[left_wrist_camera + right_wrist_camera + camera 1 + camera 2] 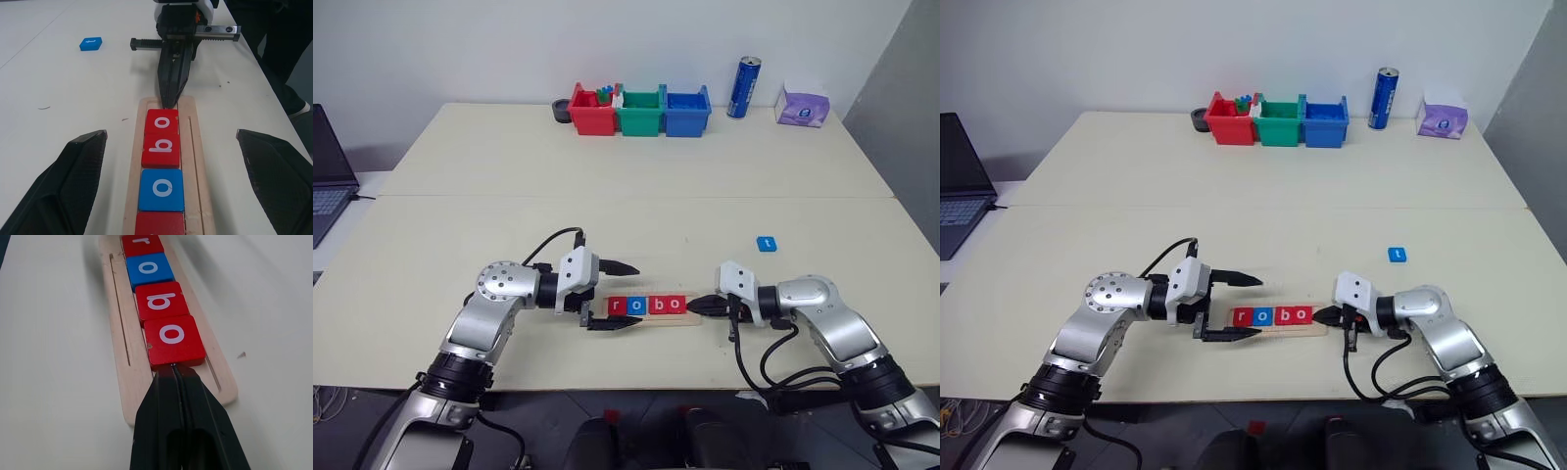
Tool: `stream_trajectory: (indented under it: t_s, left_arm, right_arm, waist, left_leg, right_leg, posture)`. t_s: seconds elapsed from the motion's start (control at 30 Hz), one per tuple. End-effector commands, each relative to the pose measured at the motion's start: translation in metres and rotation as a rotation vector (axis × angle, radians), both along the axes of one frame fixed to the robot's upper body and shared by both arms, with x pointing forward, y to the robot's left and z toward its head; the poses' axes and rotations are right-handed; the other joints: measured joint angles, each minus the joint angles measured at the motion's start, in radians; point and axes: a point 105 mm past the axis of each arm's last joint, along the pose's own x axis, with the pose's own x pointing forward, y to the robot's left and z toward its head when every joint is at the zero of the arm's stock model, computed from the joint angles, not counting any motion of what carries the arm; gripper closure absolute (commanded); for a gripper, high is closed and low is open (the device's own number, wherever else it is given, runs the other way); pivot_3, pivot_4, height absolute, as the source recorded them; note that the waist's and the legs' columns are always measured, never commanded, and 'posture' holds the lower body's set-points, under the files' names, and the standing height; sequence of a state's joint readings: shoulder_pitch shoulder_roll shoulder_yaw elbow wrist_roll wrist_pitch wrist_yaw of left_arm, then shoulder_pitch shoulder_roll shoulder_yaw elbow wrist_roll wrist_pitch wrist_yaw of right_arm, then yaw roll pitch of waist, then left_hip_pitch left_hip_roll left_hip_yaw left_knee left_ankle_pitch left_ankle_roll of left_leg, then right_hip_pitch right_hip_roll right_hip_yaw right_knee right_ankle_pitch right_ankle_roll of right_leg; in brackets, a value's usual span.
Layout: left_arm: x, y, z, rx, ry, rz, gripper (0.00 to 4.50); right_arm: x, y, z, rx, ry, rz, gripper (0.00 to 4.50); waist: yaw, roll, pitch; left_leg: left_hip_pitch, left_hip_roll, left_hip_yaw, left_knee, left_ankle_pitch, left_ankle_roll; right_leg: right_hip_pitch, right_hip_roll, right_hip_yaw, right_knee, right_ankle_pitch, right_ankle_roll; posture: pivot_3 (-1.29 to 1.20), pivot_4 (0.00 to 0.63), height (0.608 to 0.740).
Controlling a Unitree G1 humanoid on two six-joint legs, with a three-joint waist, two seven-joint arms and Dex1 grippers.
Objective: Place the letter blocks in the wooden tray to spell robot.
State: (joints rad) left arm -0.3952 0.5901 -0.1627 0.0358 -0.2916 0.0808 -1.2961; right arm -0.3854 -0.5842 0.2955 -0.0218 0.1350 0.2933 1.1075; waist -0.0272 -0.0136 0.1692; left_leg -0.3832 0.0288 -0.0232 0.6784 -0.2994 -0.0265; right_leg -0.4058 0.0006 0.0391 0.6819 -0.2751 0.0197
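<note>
Counting four letter blocks [647, 305] in wooden tray [697, 318], one blue block [765, 243] outside; left tool [612, 294] spread, right tool [697, 305] pressed together.

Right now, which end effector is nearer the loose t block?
Right. The right end effector sits at the tray's right end, below the t block; the left end effector is at the far end.

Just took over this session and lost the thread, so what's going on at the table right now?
Four letter blocks, r, o, b, o, sit in the wooden tray. The right gripper is shut, its tip at the tray's end against the last red o block. The left gripper is open around the tray's other end. The blue t block lies on the table, not yet placed.
</note>
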Motion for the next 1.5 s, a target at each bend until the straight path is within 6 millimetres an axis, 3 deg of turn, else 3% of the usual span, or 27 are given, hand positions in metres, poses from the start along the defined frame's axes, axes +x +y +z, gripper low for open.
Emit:
stream_trajectory:
  t_s: [0.03, 0.47, 0.57, 0.67, 0.8, 1.03, 1.23, 1.43, 1.47, 1.5]
  left_arm:
    - [-0.003, -0.002, 0.007, -0.008, -0.032, -0.015, 0.00]
    - [-0.002, -0.001, 0.007, -0.007, -0.032, -0.004, 0.00]
    - [0.000, -0.003, 0.010, -0.020, -0.044, 0.001, 0.00]
    - [0.001, -0.007, 0.017, -0.059, -0.049, 0.025, 0.00]
    - [0.005, -0.020, 0.031, -0.157, -0.030, 0.069, 0.00]
    - [0.019, -0.051, 0.043, -0.241, -0.023, 0.135, 0.00]
    - [0.030, -0.066, 0.040, -0.241, -0.067, 0.167, 0.00]
    - [0.038, -0.067, 0.039, -0.241, -0.086, 0.201, 0.00]
    - [0.039, -0.067, 0.038, -0.240, -0.088, 0.206, 0.00]
    - [0.040, -0.066, 0.038, -0.239, -0.090, 0.209, 0.00]
  right_arm:
    - [0.004, 0.007, 0.010, 0.012, -0.042, 0.014, 4.46]
    - [0.007, 0.010, 0.012, 0.023, -0.047, 0.018, 4.46]
    - [0.012, 0.000, 0.026, 0.053, -0.062, -0.047, 4.46]
    - [0.014, -0.013, 0.050, 0.131, -0.085, -0.165, 4.46]
    - [0.010, -0.035, 0.063, 0.167, -0.121, -0.337, 4.46]
    - [0.041, -0.107, 0.065, 0.170, -0.280, -0.884, 4.46]
    - [0.063, -0.146, 0.062, 0.146, -0.363, -1.165, 2.55]
    - [0.074, -0.143, 0.055, 0.218, -0.318, -1.296, 0.32]
    - [0.075, -0.141, 0.054, 0.230, -0.308, -1.316, 0.03]
    - [0.076, -0.139, 0.052, 0.249, -0.288, -1.339, 0.03]
  waist:
    - [0.000, 0.000, 0.000]
    - [0.000, 0.000, 0.000]
    - [0.000, 0.000, 0.000]
    - [0.001, 0.000, 0.000]
    - [0.008, 0.000, 0.000]
    - [0.003, 0.000, 0.000]
    - [-0.004, 0.000, -0.001]
    - [-0.003, 0.000, -0.001]
    - [-0.003, 0.000, -0.001]
    - [-0.003, 0.000, -0.001]
  left_leg:
    - [0.000, 0.000, 0.000, 0.000, 0.000, 0.000]
    - [0.000, 0.000, 0.000, 0.000, 0.000, 0.000]
    - [0.000, 0.000, 0.000, 0.000, 0.000, 0.000]
    - [0.000, 0.000, 0.000, 0.000, 0.000, 0.000]
    - [-0.001, 0.000, -0.002, 0.000, 0.000, 0.000]
    - [-0.001, -0.001, 0.000, 0.001, 0.000, 0.000]
    - [0.000, -0.001, 0.001, 0.000, 0.000, 0.000]
    - [0.000, -0.001, 0.001, 0.000, 0.000, 0.000]
    - [0.000, -0.001, 0.001, 0.000, 0.000, 0.000]
    - [0.000, -0.001, 0.001, 0.000, 0.000, 0.000]
  right_leg:
    - [0.000, 0.000, 0.000, 0.000, 0.000, 0.000]
    - [0.000, 0.000, 0.000, 0.000, 0.000, 0.000]
    - [0.000, 0.000, 0.000, 0.000, 0.000, 0.000]
    - [0.000, 0.000, 0.000, 0.000, 0.000, 0.000]
    - [0.000, -0.001, 0.000, 0.000, 0.000, 0.000]
    - [0.001, -0.001, 0.002, 0.001, 0.001, 0.001]
    - [0.000, 0.000, 0.003, 0.000, 0.001, 0.001]
    - [0.000, 0.000, 0.003, 0.001, 0.001, 0.001]
    - [0.000, 0.000, 0.003, 0.001, 0.001, 0.001]
    - [0.000, 0.000, 0.004, 0.001, 0.001, 0.001]
  posture:
    - [0.00, 0.150, 0.740]
    - [0.00, 0.150, 0.740]
    - [0.00, 0.150, 0.740]
    - [0.00, 0.150, 0.740]
    - [0.00, 0.150, 0.740]
    - [0.00, 0.150, 0.740]
    - [0.00, 0.150, 0.740]
    - [0.00, 0.150, 0.740]
    - [0.00, 0.150, 0.740]
    - [0.00, 0.150, 0.740]
